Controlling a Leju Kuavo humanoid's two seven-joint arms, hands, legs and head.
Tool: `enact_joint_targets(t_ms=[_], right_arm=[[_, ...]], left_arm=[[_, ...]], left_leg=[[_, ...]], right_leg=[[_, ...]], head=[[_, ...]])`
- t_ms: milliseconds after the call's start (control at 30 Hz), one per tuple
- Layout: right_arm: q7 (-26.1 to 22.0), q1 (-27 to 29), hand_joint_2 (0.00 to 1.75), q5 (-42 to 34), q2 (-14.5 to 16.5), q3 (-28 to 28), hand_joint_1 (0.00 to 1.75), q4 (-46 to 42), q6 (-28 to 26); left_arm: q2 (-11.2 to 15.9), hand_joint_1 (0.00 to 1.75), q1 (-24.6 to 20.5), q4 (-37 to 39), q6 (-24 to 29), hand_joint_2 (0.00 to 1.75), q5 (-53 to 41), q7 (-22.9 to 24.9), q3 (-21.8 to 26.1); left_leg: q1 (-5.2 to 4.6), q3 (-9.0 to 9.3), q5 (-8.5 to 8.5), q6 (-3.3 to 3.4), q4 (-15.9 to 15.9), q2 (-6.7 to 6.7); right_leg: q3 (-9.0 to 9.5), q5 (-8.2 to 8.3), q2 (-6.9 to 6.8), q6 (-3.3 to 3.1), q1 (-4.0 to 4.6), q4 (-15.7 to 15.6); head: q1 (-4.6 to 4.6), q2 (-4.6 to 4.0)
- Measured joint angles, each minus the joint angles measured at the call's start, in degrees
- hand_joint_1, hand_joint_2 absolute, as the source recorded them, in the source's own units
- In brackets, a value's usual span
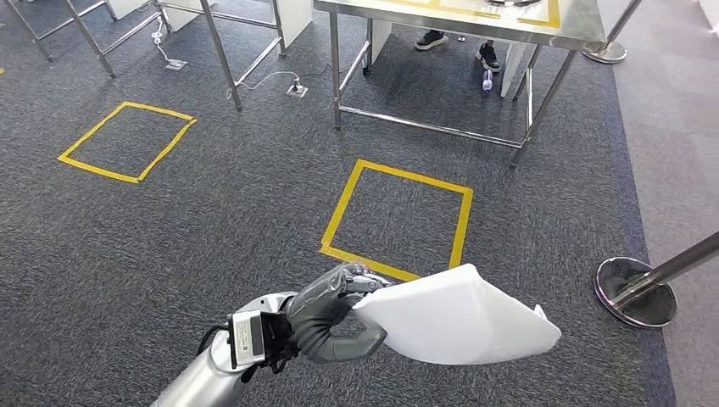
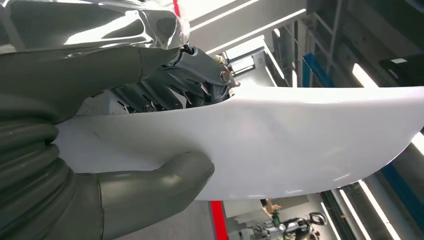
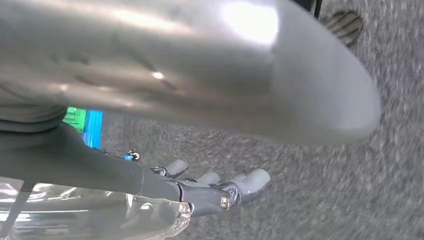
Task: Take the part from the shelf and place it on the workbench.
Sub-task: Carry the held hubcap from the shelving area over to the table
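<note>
Left hand (image 1: 335,309) gripping white part (image 1: 458,318) above grey carpet (image 1: 212,220); left wrist view showing thumb (image 2: 165,185) pressing under part (image 2: 280,145), dark fingers (image 2: 165,92) lying over its top edge. Right hand (image 3: 210,192) hanging over carpet, fingers loosely extended, holding nothing. Ahead: yellow tape square (image 1: 398,220), steel counter (image 1: 449,21), person's shoes (image 1: 458,47) showing beneath. Stanchion base (image 1: 636,292) standing at right.

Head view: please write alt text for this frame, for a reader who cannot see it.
The robot's left hand holds a white curved part above grey carpet. Ahead, a yellow taped square marks the floor before a steel workbench, with a person's shoes visible underneath.
</note>
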Motion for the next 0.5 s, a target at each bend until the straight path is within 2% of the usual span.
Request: enact_joint_targets(t_ms=[67, 100, 133, 167, 200, 267, 300, 333, 433, 500], right_arm=[[0.01, -0.3, 0.0, 0.12, -0.19, 0.0, 0.0, 0.01, 0.05], [0.01, -0.4, 0.0, 0.2, -0.2, 0.01, 0.0, 0.01, 0.1], [0.01, -0.41, 0.0, 0.3, -0.2, 0.01, 0.0, 0.02, 0.15], [-0.01, -0.36, 0.0, 0.4, -0.2, 0.01, 0.0, 0.02, 0.2], [-0.04, -0.31, 0.0, 0.5, -0.22, 0.02, 0.0, 0.02, 0.22], [-0.19, -0.25, 0.0, 0.78, -0.34, 0.03, 0.0, 0.01, 0.32], [-0.3, -0.21, 0.0, 0.96, -0.37, 0.07, 0.0, 0.01, 0.39], [-0.39, -0.13, 0.0, 1.16, -0.36, 0.09, 0.0, 0.02, 0.48], [-0.5, 0.17, 0.0, 1.46, -0.31, 0.14, 0.0, 0.03, 0.62], [-0.53, 0.08, 0.0, 1.5, -0.32, 0.15, 0.0, 0.03, 0.63]], left_arm=[[-0.04, 1.75, -0.1, 0.13, 0.15, 1.75, 0.01, 0.11, -0.08], [0.02, 1.75, -0.07, 0.23, 0.19, 1.75, -0.01, 0.15, -0.12], [0.1, 1.75, -0.06, 0.34, 0.22, 1.75, -0.01, 0.19, -0.18], [0.16, 1.75, -0.05, 0.42, 0.22, 1.75, -0.01, 0.19, -0.25], [0.19, 1.75, -0.06, 0.44, 0.22, 1.75, -0.01, 0.2, -0.3], [0.21, 1.75, -0.09, 0.43, 0.22, 1.75, 0.0, 0.2, -0.35], [0.2, 1.75, -0.14, 0.41, 0.22, 1.75, 0.0, 0.24, -0.39], [0.18, 1.75, -0.18, 0.38, 0.22, 1.75, 0.01, 0.27, -0.45], [0.12, 1.75, -0.26, 0.31, 0.22, 1.75, 0.04, 0.41, -0.67], [0.07, 1.75, -0.32, 0.25, 0.22, 1.75, 0.05, 0.46, -0.77]], left_leg=[[-0.04, -0.04, 0.03, 0.27, -0.05, 1.68], [-0.07, -0.08, -0.01, 0.3, -0.04, 2.56], [-0.08, -0.11, -0.05, 0.28, -0.02, 3.39], [-0.07, -0.11, -0.12, 0.21, 0.0, 4.14], [-0.05, -0.05, -0.22, 0.07, 0.02, 4.66], [-0.13, 0.04, -0.56, -0.46, 0.18, 5.44], [-0.24, 0.06, -0.74, -0.77, 0.29, 5.65], [-0.35, 0.06, -0.88, -1.08, 0.36, 5.87], [-0.28, 0.14, -1.11, -2.01, 0.35, 5.84], [-0.08, -1.12, -2.64, -2.65, 2.84, 4.2]], right_leg=[[-3.36, -3.57, -3.16, 0.3, 0.13, 7.07], [-4.98, -4.91, -3.84, 0.48, 0.09, 10.61], [-5.83, -5.38, -4.2, 0.59, 0.04, 12.67], [-5.61, -4.87, -4.48, 0.66, -0.01, 12.62], [-4.16, -3.53, -4.77, 0.68, -0.08, 10.23], [0.55, -0.68, -5.52, 0.63, -0.15, 2.2], [2.3, 0.03, -5.71, 0.41, -0.12, -0.81], [3.27, 0.18, -5.8, 0.12, -0.03, -2.47], [3.32, -0.16, -5.52, -1.08, 0.17, -2.77], [3.49, -0.3, -5.29, -1.88, 0.0, -2.88]], head=[[0.33, 0.0], [0.34, 0.0], [0.34, 0.0], [0.35, 0.0], [0.34, 0.0], [0.36, 0.0], [0.26, 0.0], [0.15, 0.0], [-0.09, 0.0], [-0.17, 0.0]])
